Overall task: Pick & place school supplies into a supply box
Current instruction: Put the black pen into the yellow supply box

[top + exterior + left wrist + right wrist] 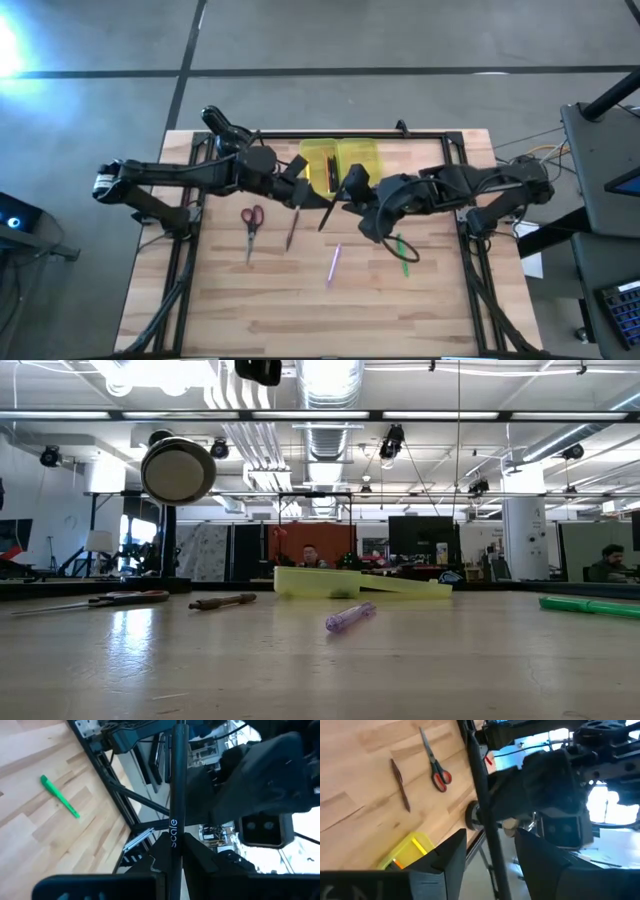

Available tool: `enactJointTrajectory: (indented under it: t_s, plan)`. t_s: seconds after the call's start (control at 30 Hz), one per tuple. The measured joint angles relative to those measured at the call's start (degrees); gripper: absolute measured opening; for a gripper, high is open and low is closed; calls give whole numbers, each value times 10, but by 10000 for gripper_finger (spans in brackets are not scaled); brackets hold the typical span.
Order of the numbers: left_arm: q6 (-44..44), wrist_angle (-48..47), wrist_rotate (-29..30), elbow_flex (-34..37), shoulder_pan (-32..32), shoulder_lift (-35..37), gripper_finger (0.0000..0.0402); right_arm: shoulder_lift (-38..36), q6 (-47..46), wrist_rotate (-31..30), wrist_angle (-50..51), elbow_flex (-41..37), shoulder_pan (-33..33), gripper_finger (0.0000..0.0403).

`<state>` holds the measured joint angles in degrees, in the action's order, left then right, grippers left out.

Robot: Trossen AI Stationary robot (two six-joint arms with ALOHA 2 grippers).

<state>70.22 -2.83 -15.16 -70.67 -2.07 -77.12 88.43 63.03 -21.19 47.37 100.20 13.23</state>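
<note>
Black pen (330, 210): I saw it slanting between both grippers, just near of the supply box (340, 160).
Left gripper (172, 851): clamped on the pen's middle.
Right gripper (487, 842): straddling one end; grip probably loose, I couldn't tell.

supply box (405, 851) partly behind pincer

Overhead, table-level, two close wrist views, perhaps overlapping.

Both arms crowd above the supply box (342, 160) (front edge blocked), near table open around purple pen (334, 263)
</note>
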Motion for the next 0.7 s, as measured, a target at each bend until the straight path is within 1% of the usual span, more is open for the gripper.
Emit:
enactJointTrajectory:
  t_s: [0.1, 0.27, 0.43, 0.53, 0.7]
  plan:
    - [1, 0, -3, 0, -2, 0, 14, 8, 0, -3, -7, 0, -2, 152]
    - [2, 13, -5, 0, -2, 0, 14, 16, 0, -56, -22, -2, -8, 135]
    - [2, 17, -5, 0, -2, 0, 14, 21, -1, -63, -37, -1, -17, 113]
    - [2, 18, -5, 1, -2, 0, 14, 23, 0, -67, -38, -1, -17, 94]
    - [4, 18, -5, 1, -2, 0, 14, 25, 4, -69, -29, -1, -16, 44]
